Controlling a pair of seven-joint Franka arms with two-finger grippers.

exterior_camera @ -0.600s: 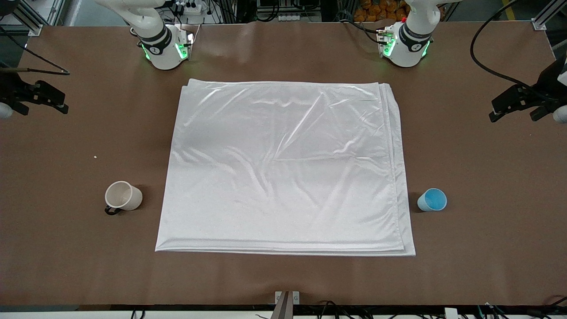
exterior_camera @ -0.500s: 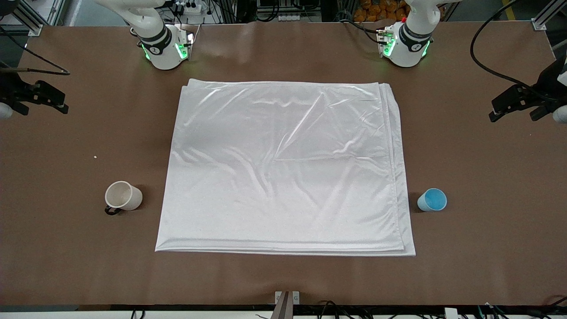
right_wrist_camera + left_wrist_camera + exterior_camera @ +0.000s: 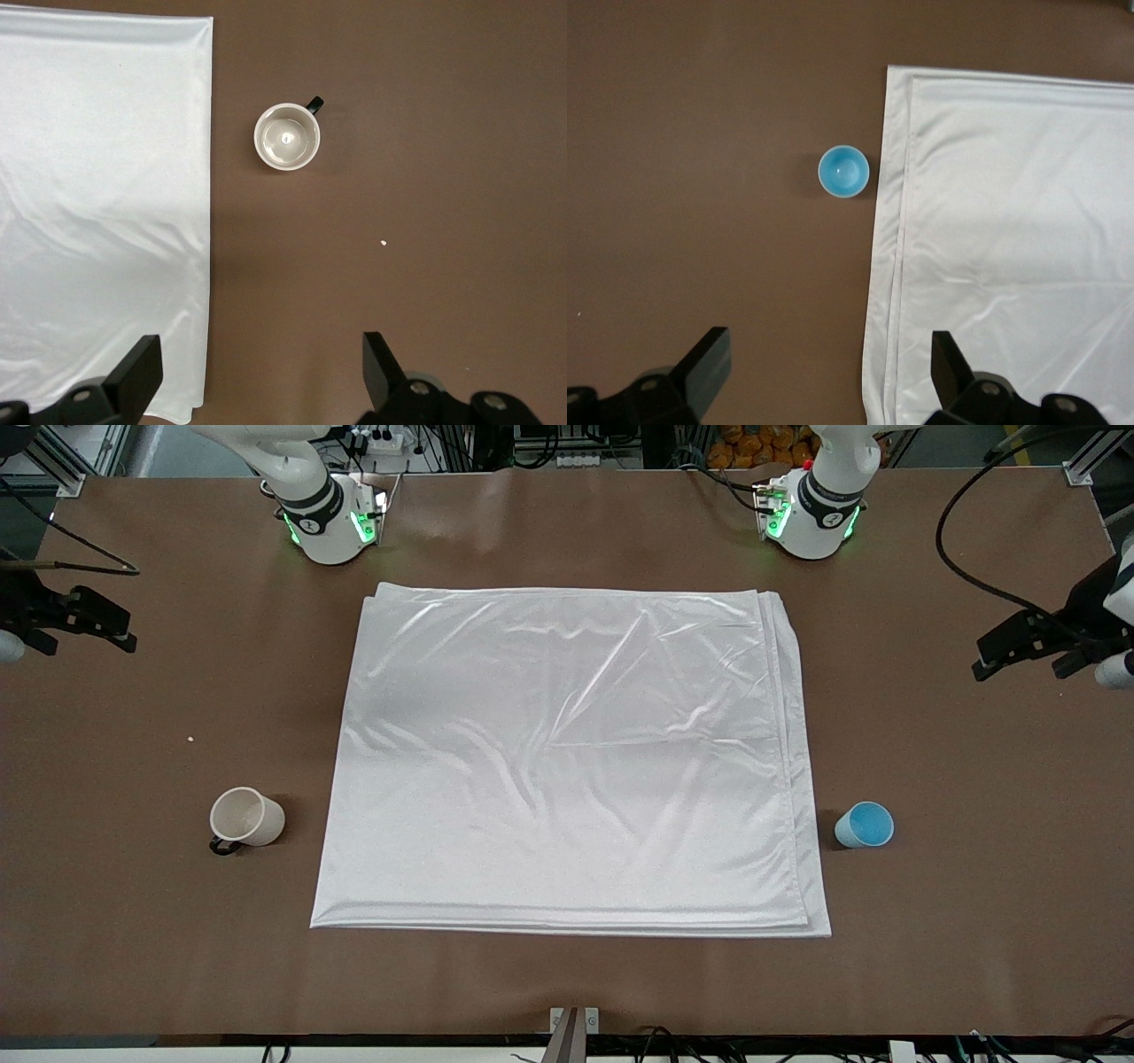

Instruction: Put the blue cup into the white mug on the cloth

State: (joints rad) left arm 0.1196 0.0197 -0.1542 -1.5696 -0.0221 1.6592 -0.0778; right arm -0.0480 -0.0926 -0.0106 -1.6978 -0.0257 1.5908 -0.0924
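Both arms hang high at the table's ends with fingers spread wide and empty. Since the earlier front pictures only the left gripper (image 3: pixel 1032 654) has shifted, dropping slightly over bare table; the right gripper (image 3: pixel 84 622) waits unmoved. That small drift likely opens the reach for the small handleless blue cup (image 3: pixel 865 825), which stands upright on the brown table (image 3: pixel 974 779), just beside the folded shiny white satin cloth (image 3: pixel 567 762). The cream handled mug (image 3: pixel 245 818) sits off the cloth too, toward the right arm's end, so nothing is placed yet.
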